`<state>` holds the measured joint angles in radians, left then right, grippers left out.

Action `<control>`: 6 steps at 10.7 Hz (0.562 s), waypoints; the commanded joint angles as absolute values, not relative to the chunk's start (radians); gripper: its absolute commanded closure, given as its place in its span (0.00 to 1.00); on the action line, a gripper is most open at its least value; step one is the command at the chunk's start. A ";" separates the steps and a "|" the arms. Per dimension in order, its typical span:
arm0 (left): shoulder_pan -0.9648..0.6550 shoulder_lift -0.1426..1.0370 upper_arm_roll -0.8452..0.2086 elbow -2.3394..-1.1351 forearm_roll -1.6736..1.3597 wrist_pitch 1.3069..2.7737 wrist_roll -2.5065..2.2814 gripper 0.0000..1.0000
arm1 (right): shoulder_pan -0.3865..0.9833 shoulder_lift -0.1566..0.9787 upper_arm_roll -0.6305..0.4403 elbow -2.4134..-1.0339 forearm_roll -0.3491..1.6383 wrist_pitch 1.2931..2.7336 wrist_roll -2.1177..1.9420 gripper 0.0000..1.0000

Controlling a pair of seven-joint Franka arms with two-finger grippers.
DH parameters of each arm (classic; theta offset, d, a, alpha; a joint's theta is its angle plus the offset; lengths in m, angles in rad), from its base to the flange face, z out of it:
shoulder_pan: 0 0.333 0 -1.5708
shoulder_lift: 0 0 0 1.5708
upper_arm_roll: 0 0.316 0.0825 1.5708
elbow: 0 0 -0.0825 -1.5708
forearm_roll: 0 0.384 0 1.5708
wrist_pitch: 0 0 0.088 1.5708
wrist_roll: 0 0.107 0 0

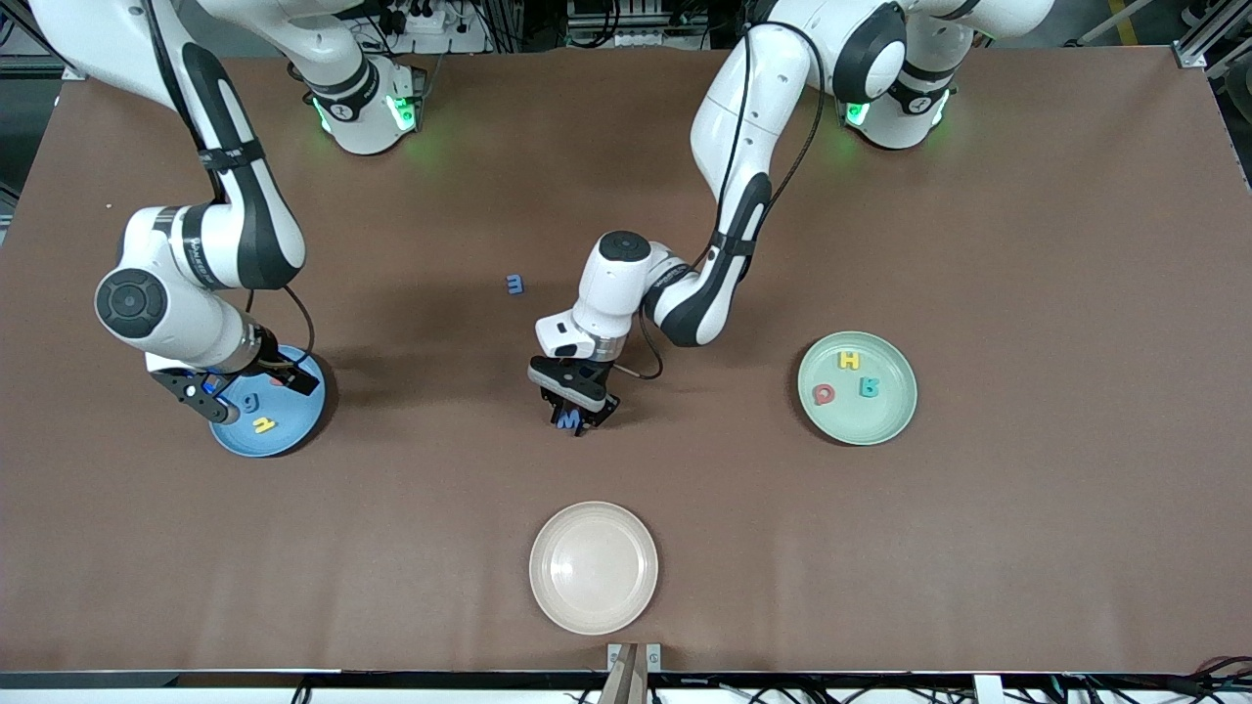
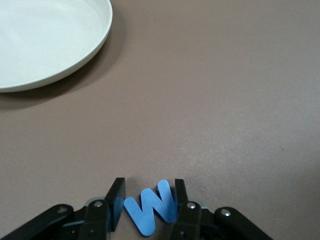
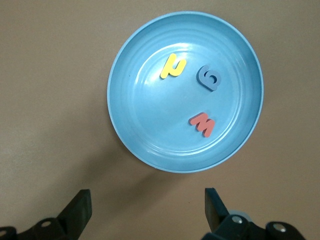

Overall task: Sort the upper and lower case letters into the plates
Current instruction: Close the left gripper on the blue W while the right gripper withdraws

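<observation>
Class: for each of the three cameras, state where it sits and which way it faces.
Front view: high across the table, facing both arms; sees the mint plate.
Left wrist view: on the left arm, facing down; left hand fingers flank the blue W.
Right wrist view: above the blue plate; right hand open.
Shared: cream plate, W, blue plate.

The left claw [image 1: 575, 418] is down on the brown desk [image 1: 978, 548], its fingers around a small blue foam letter [image 1: 568, 420]. The right claw [image 1: 210, 396] hangs over the round bright blue plastic plate [image 1: 293, 435].
</observation>
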<state>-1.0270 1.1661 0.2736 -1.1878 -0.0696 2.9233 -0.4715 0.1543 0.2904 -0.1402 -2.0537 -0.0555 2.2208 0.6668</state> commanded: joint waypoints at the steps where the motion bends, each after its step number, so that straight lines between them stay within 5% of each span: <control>1: -1.025 1.148 0.245 -1.184 -0.110 2.829 -0.480 0.63 | 0.166 0.275 -0.137 -2.056 -0.052 2.214 0.673 0.00; 6: -1.025 1.124 0.236 -1.183 -0.144 2.769 -0.480 0.65 | 0.169 0.264 -0.135 -2.048 -0.054 2.214 0.670 0.00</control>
